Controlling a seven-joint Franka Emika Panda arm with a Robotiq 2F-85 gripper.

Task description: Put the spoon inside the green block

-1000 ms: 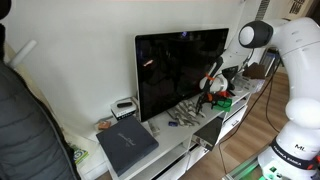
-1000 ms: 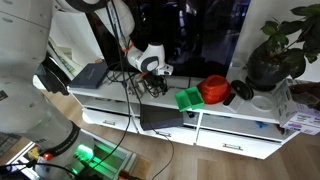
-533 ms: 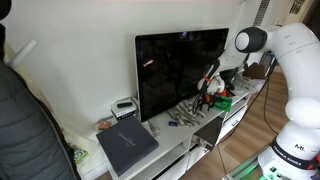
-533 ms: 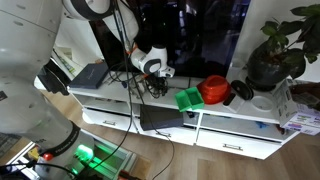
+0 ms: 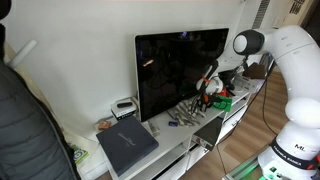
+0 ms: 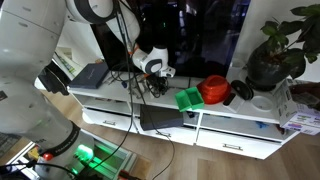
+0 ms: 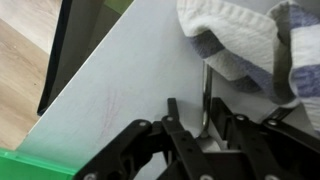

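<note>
Black TV (image 5: pixel 180 68) stands on the white counter (image 6: pixel 245 128). The green block (image 6: pixel 188 98) sits at the counter's front edge, near the gripper (image 7: pixel 198 110). Wrist view: jaws straddle the thin spoon (image 7: pixel 203 80) handle beside a towel (image 7: pixel 240 40); whether they pinch it, I cannot tell.

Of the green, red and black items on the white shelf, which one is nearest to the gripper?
The green block: it sits between the gripper and the red item; the black item is farthest.

Green block (image 6: pixel 188 98); cloth (image 7: pixel 245 40) (white, blue-striped)
</note>
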